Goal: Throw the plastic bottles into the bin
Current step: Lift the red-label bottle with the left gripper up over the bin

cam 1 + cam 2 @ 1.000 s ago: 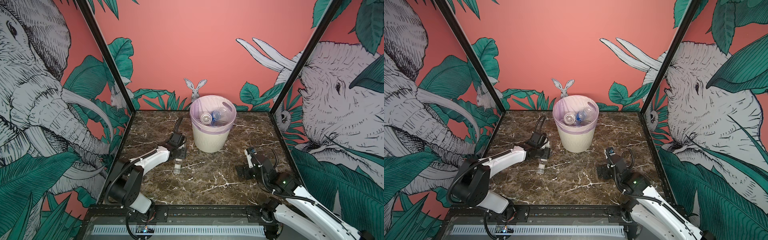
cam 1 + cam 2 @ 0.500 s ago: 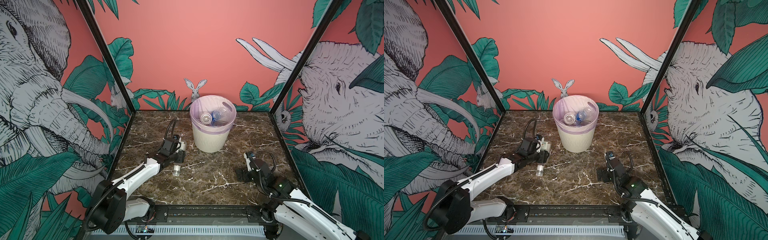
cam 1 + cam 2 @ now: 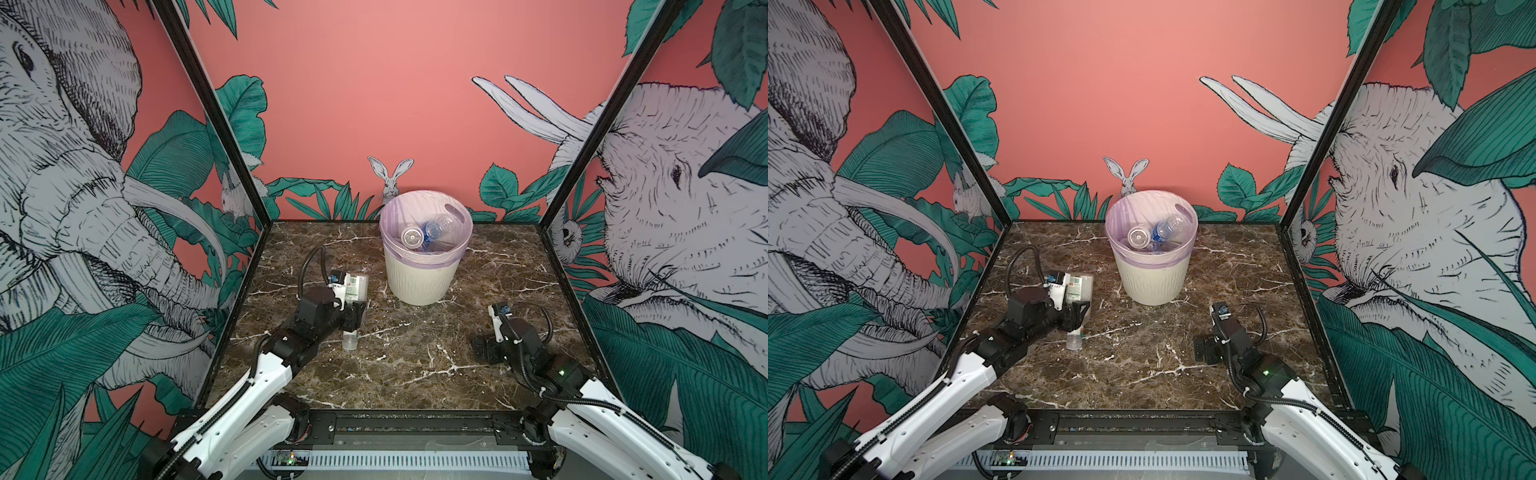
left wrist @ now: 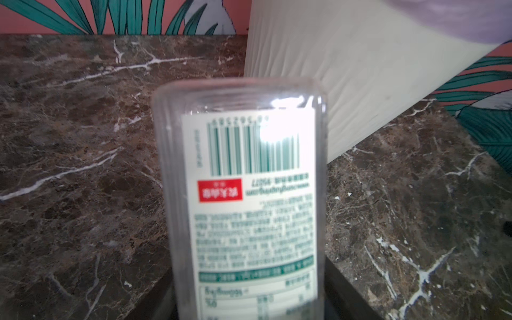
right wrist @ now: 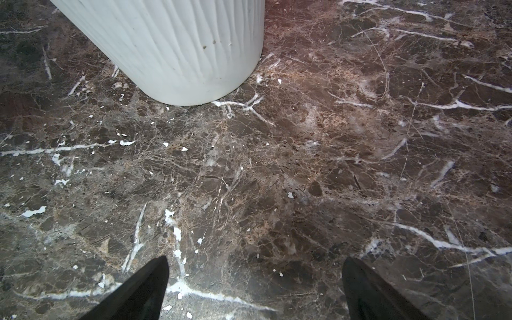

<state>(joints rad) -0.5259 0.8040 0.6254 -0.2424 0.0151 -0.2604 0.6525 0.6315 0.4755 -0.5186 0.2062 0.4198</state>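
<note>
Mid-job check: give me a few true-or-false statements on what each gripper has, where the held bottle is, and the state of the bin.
1. The left gripper grips a green-and-white labelled bottle. True.
2. The right gripper is shut on a bottle. False: it is open and empty above the marble table.
3. The bin has bottles inside. True.
4. The held bottle is over the bin's opening. False: in both top views it is beside the bin, to its left.
5. The bin lies on its side. False: it stands upright.
</note>
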